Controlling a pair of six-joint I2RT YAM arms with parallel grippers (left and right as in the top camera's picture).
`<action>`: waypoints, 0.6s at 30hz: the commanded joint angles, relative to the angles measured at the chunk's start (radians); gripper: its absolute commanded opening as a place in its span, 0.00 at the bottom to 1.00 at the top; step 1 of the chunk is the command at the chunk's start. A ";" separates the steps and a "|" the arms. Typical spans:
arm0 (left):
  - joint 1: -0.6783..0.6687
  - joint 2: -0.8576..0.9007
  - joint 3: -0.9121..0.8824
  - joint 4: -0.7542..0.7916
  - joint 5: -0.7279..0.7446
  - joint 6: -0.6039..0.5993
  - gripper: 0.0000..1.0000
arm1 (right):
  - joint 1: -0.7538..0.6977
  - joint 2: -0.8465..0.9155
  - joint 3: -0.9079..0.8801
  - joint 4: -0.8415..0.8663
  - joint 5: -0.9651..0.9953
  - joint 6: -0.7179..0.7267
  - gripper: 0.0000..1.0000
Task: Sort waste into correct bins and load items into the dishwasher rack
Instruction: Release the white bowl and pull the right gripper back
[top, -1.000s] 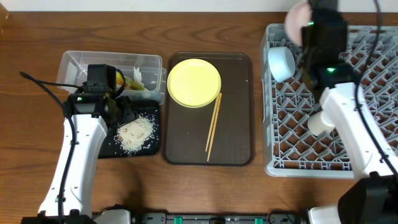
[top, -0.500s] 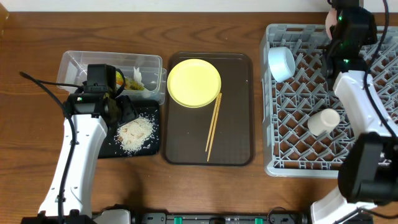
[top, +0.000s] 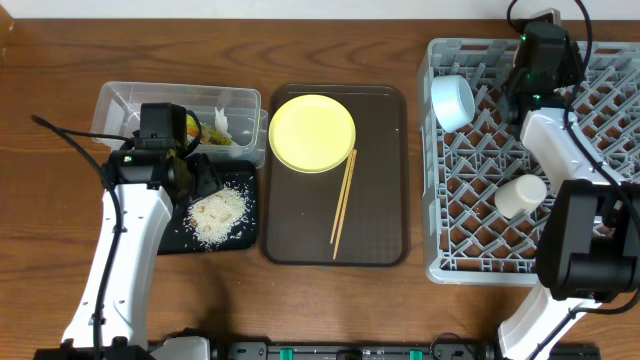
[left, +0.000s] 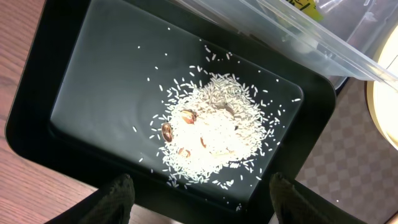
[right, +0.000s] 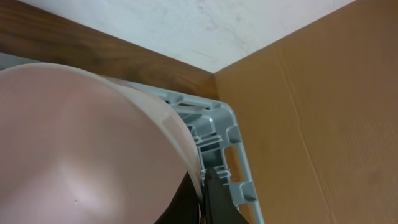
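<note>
You have the right gripper (right: 202, 186) pinching the rim of the pink bowl (right: 81, 143) at the 12 o'clock edge of the rack (top: 480, 200), and the left gripper (left: 202, 199) wide open, empty, above the rice (left: 211, 124).

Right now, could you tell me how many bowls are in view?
2: a pale bowl on its side in the rack, far left, and a pink bowl in the right gripper. The arm may hide others.

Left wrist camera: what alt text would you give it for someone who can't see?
A pile of white rice scraps lies in a shallow black tray, seen from above between the open fingers of the left gripper. The edge of a clear tub crosses the upper right corner.
</note>
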 joint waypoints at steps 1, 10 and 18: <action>0.004 -0.013 0.004 -0.003 0.000 -0.006 0.73 | 0.027 0.003 0.002 -0.019 0.021 0.057 0.01; 0.004 -0.013 0.004 -0.002 0.018 -0.006 0.73 | 0.039 0.003 0.002 0.005 0.108 0.054 0.01; 0.004 -0.013 0.004 -0.002 0.018 -0.006 0.73 | 0.046 0.003 0.002 0.073 0.182 0.028 0.01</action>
